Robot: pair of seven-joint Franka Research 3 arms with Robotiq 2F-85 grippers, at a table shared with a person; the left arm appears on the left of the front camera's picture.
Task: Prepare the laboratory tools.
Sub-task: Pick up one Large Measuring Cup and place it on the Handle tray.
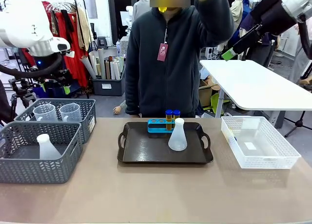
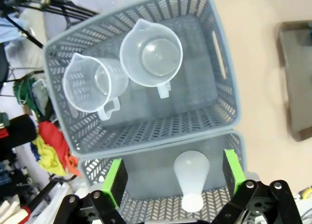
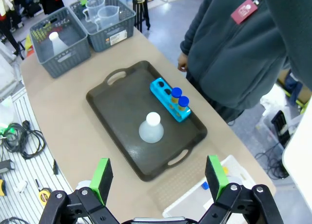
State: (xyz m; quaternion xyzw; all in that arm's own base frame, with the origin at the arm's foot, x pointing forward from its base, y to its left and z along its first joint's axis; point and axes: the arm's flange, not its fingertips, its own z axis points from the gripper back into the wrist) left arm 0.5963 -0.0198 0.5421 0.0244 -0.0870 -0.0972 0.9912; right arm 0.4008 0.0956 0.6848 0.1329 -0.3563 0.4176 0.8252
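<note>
By the desk's front-left corner, a grey mesh basket with a translucent white conical flask inside, upright, long axis vertical, neck up. Above it, the left tool, green pads spread wide, gripping nothing. Just behind, along the left edge, a second mesh basket with a clear handled measuring beaker and a second beaker side by side, upright, mouths up. At the desk's middle, a black tray: on it a second conical flask, upright, neck up, and just behind that, by the tray's far rim, the small blue four-hole rack, long axis parallel to the desk's far edge, two blue-capped tubes of orange liquid upright at its right end. Toward the right edge, a white lattice bin. High over the right side, the right tool, pads wide apart, empty. Beyond the far edge, a person in a dark fleece.
</note>
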